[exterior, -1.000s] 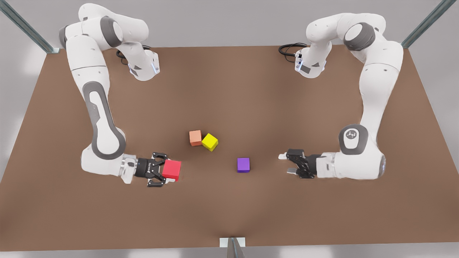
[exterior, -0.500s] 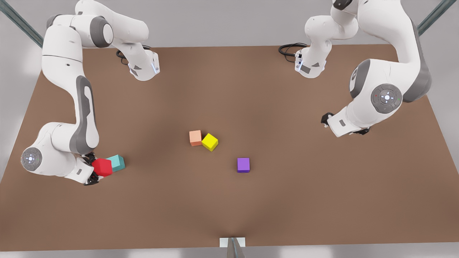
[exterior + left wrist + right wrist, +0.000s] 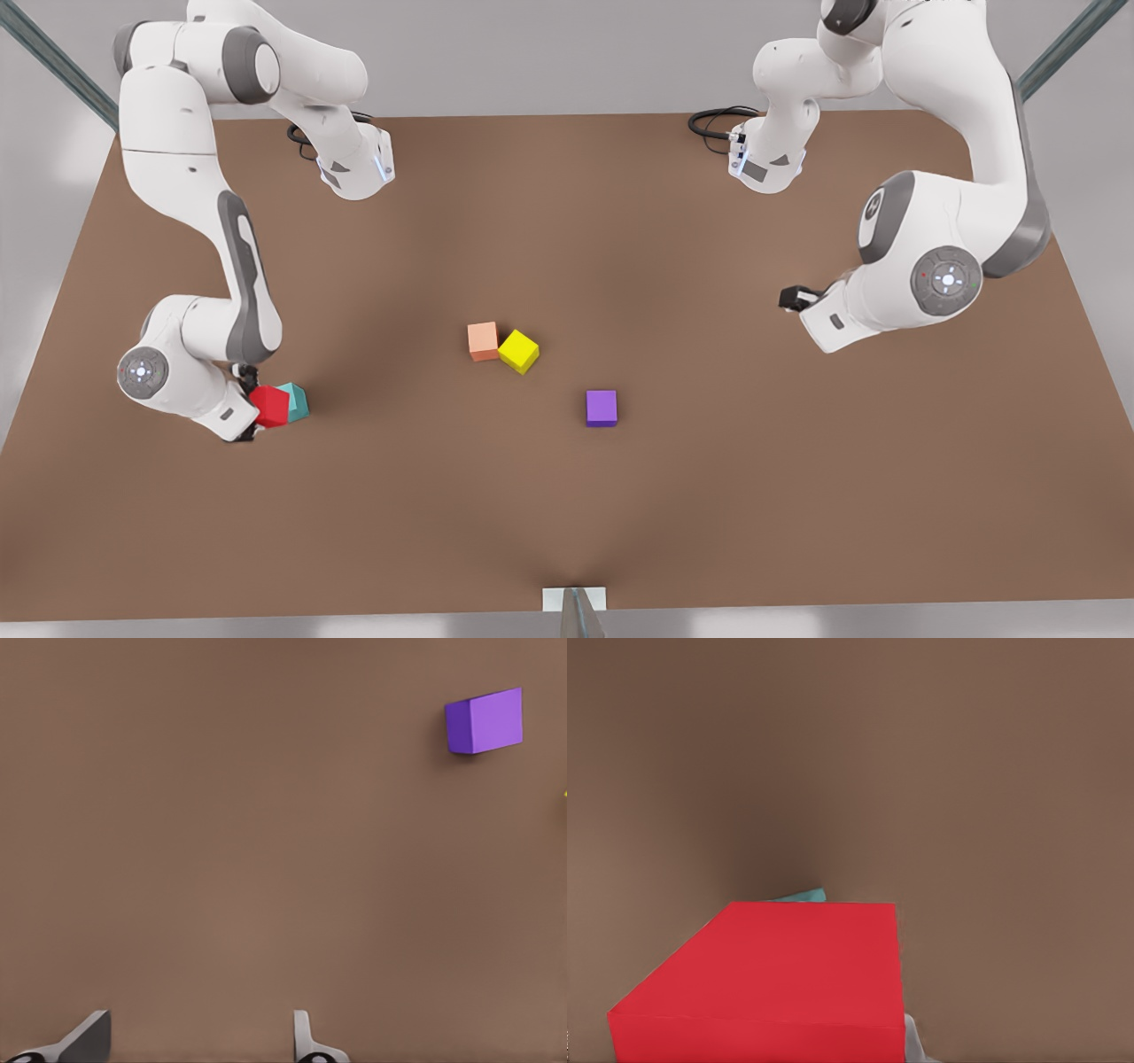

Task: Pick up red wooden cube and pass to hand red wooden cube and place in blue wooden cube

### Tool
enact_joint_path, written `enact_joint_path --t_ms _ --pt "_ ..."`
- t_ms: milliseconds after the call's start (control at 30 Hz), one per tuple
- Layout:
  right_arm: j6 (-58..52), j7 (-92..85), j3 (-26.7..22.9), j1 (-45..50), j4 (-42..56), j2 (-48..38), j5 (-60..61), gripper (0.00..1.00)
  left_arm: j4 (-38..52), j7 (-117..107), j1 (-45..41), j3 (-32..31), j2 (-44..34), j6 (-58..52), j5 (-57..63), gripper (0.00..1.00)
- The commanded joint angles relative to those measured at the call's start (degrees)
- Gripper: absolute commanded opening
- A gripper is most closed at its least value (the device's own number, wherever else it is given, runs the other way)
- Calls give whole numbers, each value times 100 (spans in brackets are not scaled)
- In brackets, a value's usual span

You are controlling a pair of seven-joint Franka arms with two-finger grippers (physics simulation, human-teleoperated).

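The right hand [image 3: 251, 412], clamped on the red cube [image 3: 270, 406], holds it over the blue cube [image 3: 298, 400] for placing; the left hand [image 3: 795, 299] waits, fingers apart.

Two arms [image 3: 199, 221] [image 3: 966, 177] are being shown in glossy white shells with dark grey bands at the joints. Round grey caps with small lights are being displayed on the wrists [image 3: 142, 372] [image 3: 946, 280]. A black coiled cable [image 3: 713, 120] is being seen by one base. Pale grey fingertips [image 3: 84, 1038] are being seen in the left wrist view.
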Motion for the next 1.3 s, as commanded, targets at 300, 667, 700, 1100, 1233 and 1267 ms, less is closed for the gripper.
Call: enact_joint_path --t_ms 300,667,700,1100,1233,1267 --pt "973 1237 -88 -31 -607 -117 -118 59 2 -467 17 -2 95 -46 -12 100" --pt "1131 1254 -71 -31 -906 -125 -65 100 -6 -467 26 -2 139 -46 -3 100" --pt "1131 1254 -71 -40 -906 -125 -57 100 -6 -467 26 -2 139 -46 -3 100" --pt "982 1245 -62 -40 -906 -257 -39 100 2 -485 17 -2 148 -46 -3 100" --pt "675 1219 -62 -40 -871 -389 40 100 2 -485 17 -2 148 -37 -3 100" --pt "586 1219 -62 -31 -853 -424 40 100 2 -485 17 -2 148 -37 -3 100"
